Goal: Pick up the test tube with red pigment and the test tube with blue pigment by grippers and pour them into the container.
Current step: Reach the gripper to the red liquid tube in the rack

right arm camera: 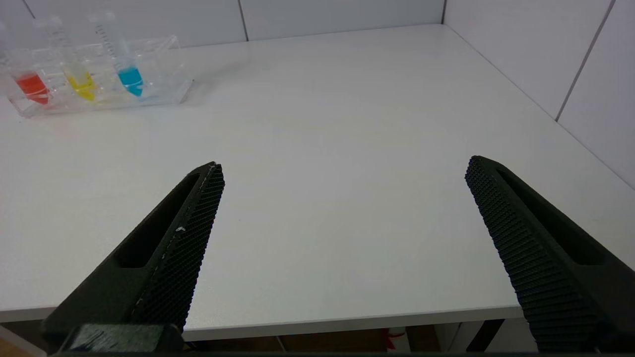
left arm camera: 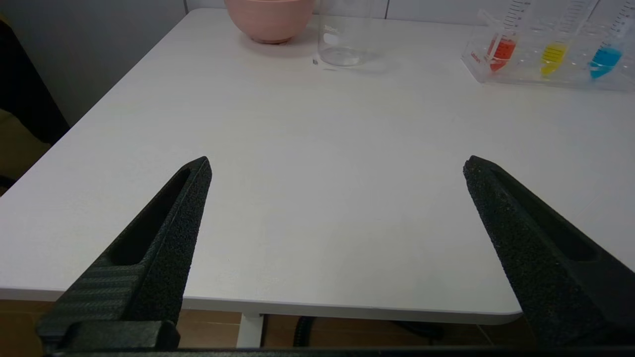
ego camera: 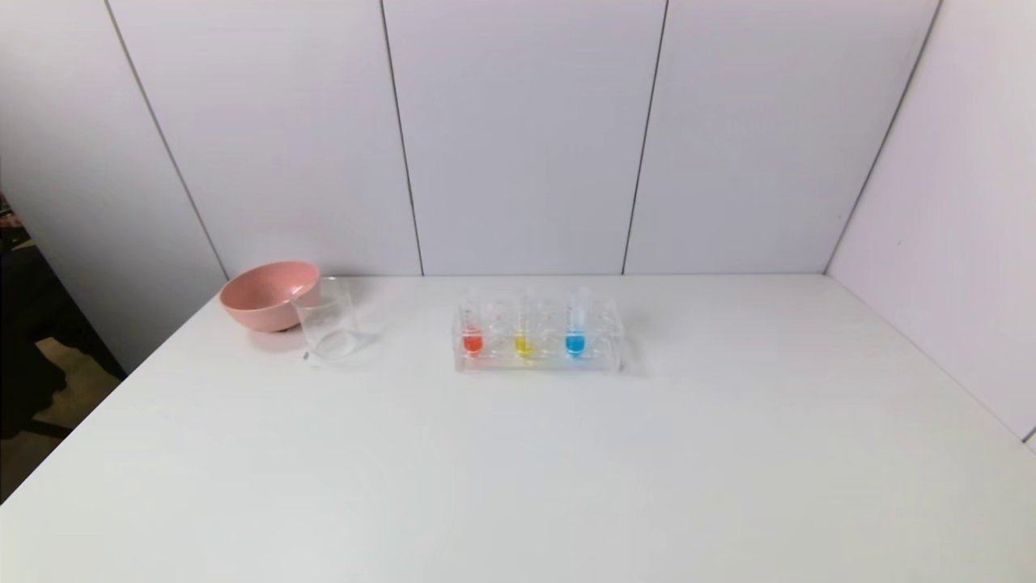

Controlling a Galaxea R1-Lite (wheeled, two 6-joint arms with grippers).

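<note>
Left pincer (left arm camera: 337, 166): I have it parked at the near edge of the bench, on my left side, fingers spread wide with nothing between them. It is out of the head view; I see it only from its own wrist camera.
Right pincer (right arm camera: 345, 166): parked likewise at the near bench edge on my right, fingers wide apart and holding nothing. It is well apart from the rack.
Bench (ego camera: 518, 470): white, with panel walls behind it and on my right.
Rack (ego camera: 538, 358): clear, standing toward the back of the bench near the middle, holding three tubes in a row.
Red tube (ego camera: 472, 330): upright in the rack at its left end, orange-red liquid in its tip.
Yellow tube (ego camera: 524, 332): in the rack between the red and blue ones.
Blue tube (ego camera: 575, 328): upright in the rack, right of the yellow one, blue liquid in its tip.
Beaker (ego camera: 326, 318): clear, standing on the bench left of the rack and apart from it. I see no coloured liquid in it.
Bowl (ego camera: 267, 295): pink, just behind and left of the beaker; I cannot tell whether they touch.
</note>
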